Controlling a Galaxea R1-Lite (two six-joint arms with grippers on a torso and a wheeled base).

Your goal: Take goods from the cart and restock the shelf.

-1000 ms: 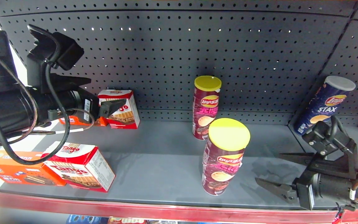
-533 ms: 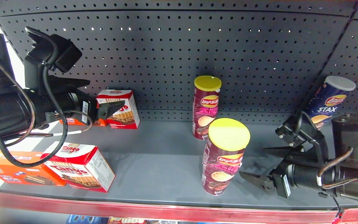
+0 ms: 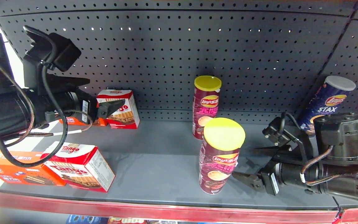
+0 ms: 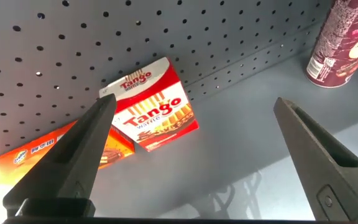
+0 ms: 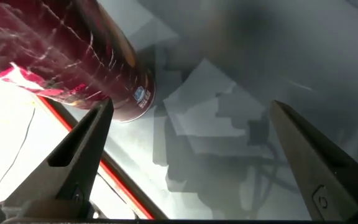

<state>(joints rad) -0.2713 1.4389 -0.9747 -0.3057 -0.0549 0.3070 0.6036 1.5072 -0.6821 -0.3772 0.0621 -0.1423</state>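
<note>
Two maroon chip cans with yellow lids stand on the grey shelf: the front can near the edge and the rear can by the pegboard. My right gripper is open just right of the front can, its lower finger at the can's base. The right wrist view has that can beside the open right gripper. My left gripper hangs open above the shelf's left part, in front of a red-and-white wafer box. In the left wrist view the open left gripper frames that box.
A blue chip can leans at the back right. A second wafer box and an orange box sit front left; another orange box lies behind. The shelf has a red front lip and a pegboard back.
My right arm has moved left along the shelf up to the front can. The can has shifted slightly left. My left arm has barely moved.
</note>
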